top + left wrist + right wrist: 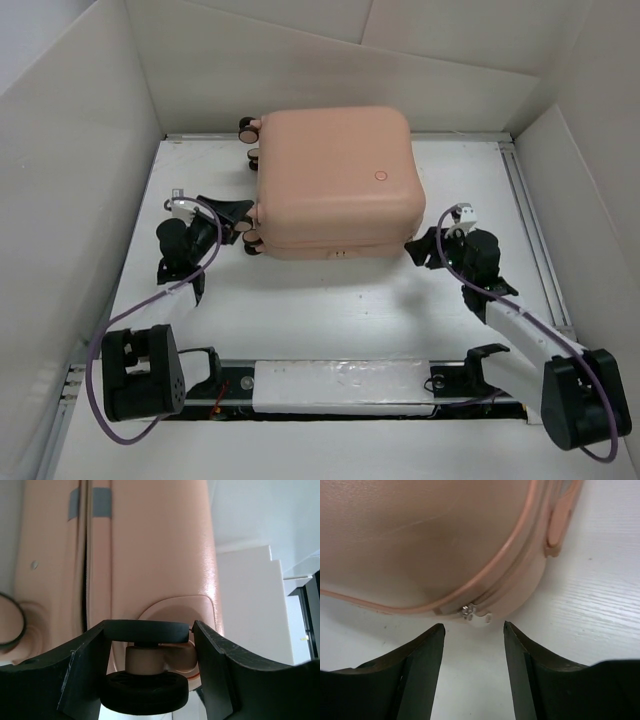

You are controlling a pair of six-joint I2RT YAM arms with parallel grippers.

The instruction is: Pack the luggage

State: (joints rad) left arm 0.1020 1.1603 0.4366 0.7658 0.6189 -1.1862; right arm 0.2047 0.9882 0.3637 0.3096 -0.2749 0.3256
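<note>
1. I see the luggage (335, 180) in the upper middle of the top view. It is big and peach-pink. It lies flat on the white table (330, 310) with its lid shut.
2. Its small wheels stick out on its left side in that view. One pair is at the top left corner and one pair is at the bottom left corner.
3. The left gripper (235, 215) is at the bottom left corner of the luggage, in the middle left of the top view.
4. In the left wrist view, a black and pink wheel (150, 630) sits between the two black fingers (85, 670). The wheel touches both fingers, so this gripper is holding the wheel.
5. The pink side of the luggage fills the top of that view. A dark seam runs down it on the left.
6. The right gripper (418, 248) is just beside the bottom right corner of the luggage, in the middle right of the top view.
7. In the right wrist view, its fingers (422, 665) are spread apart with only bare table between them. It holds nothing.
8. A small silver zipper pull (467, 611) sits on the rounded corner of the luggage, just above the gap between those fingers. It does not touch them.
</note>
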